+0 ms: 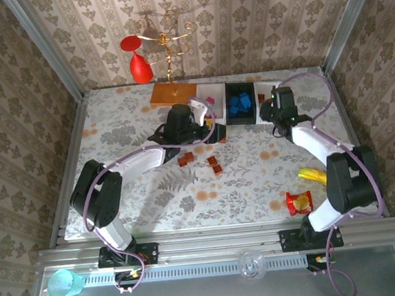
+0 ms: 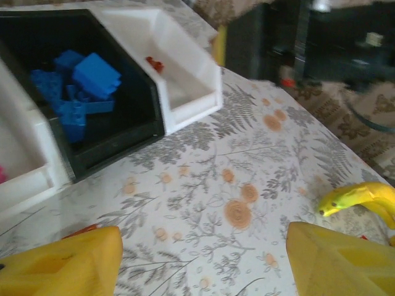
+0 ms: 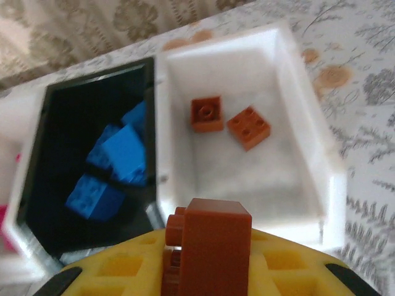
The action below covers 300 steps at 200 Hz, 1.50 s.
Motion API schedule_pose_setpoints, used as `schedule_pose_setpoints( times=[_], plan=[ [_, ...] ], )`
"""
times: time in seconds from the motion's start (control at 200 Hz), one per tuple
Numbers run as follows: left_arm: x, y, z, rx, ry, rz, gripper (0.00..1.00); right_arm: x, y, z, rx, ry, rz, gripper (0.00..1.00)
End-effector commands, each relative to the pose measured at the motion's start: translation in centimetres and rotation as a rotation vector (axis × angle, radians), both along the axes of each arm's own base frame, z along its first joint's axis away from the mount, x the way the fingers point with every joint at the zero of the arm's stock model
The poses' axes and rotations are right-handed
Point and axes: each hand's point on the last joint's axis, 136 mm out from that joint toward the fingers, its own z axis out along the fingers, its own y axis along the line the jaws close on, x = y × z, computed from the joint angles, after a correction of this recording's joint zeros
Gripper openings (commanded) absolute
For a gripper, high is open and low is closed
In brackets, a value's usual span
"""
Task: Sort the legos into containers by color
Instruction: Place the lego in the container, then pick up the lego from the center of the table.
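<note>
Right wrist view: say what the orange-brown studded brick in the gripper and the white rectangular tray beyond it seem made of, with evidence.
The orange-brown studded brick looks like hard moulded plastic, smooth and slightly glossy: crisp edges, round studs, even colour. The white rectangular tray looks like rigid plastic too, probably matte: thin even walls, rounded corners, though blur leaves its finish uncertain.

Black tray (image 3: 55, 154) sat centre-left in the right wrist view with blue bricks (image 3: 123, 154) piled inside, and the white tray (image 3: 330, 185) touching its right side held two orange-brown bricks (image 3: 207, 114) lying flat, one studs up, the other hollow underside up. One more orange-brown lego (image 3: 213, 237) was at bottom centre, pinched in the right gripper (image 3: 210, 271). A few loose bricks (image 1: 185, 160) lay mid-frame in the top view.
</note>
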Motion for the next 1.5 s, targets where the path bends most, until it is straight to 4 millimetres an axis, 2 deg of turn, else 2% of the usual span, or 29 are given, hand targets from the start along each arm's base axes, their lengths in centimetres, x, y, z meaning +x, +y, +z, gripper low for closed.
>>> schedule_pose_setpoints(
  times=[0.0,0.185,0.285,0.365,0.475,0.545,0.6,0.71,0.81,0.905,1.02,1.1,1.23,1.495],
  plan=[
    [-1.1,-1.7,1.2,-0.021,0.006,-0.055,0.72,2.1,-1.0,-1.6,0.018,0.045,-0.008,0.31],
    [-1.6,-1.4,0.7,0.0,0.006,-0.046,0.72,5.7,-0.9,-3.9,0.094,0.088,0.039,0.36],
    [-1.6,-0.6,0.5,0.027,-0.009,-0.019,0.72,6.6,-0.8,-3.4,0.12,0.085,0.062,0.4],
    [-1.6,0.5,-0.2,0.065,-0.016,0.012,0.72,6.5,-0.6,-2.4,0.131,0.063,0.076,0.47],
    [-1.2,2.4,-1.4,0.119,-0.014,0.068,0.73,5.3,-0.3,-0.2,0.139,0.018,0.085,0.54],
    [-0.9,4.1,-2.1,0.141,-0.003,0.116,0.73,3.6,0.2,1.2,0.154,-0.029,0.097,0.57],
    [-0.4,5.7,-2.7,0.149,0.009,0.159,0.73,2.0,1.2,2.2,0.166,-0.061,0.121,0.6],
    [0.2,8.9,-3.8,0.159,0.042,0.232,0.73,-1.5,4.5,2.4,0.136,-0.065,0.201,0.66],
    [0.8,12.0,-4.7,0.162,0.067,0.302,0.74,-4.8,8.4,1.7,0.059,-0.045,0.304,0.71],
    [1.0,14.4,-5.4,0.161,0.083,0.357,0.74,-7.0,11.8,0.4,0.017,-0.011,0.388,0.75],
    [1.3,16.5,-5.4,0.146,0.088,0.411,0.74,-8.3,15.2,-1.7,-0.025,0.044,0.451,0.8],
    [1.3,16.8,-5.0,0.132,0.082,0.42,0.74,-8.4,17.3,-3.4,-0.064,0.08,0.474,0.88],
    [1.2,16.7,-4.6,0.119,0.081,0.414,0.74,-7.8,19.2,-5.5,-0.101,0.12,0.47,0.91],
    [0.7,16.3,-4.5,0.087,0.075,0.383,0.74,-5.8,19.7,-9.1,-0.134,0.209,0.39,0.89]
  ],
)
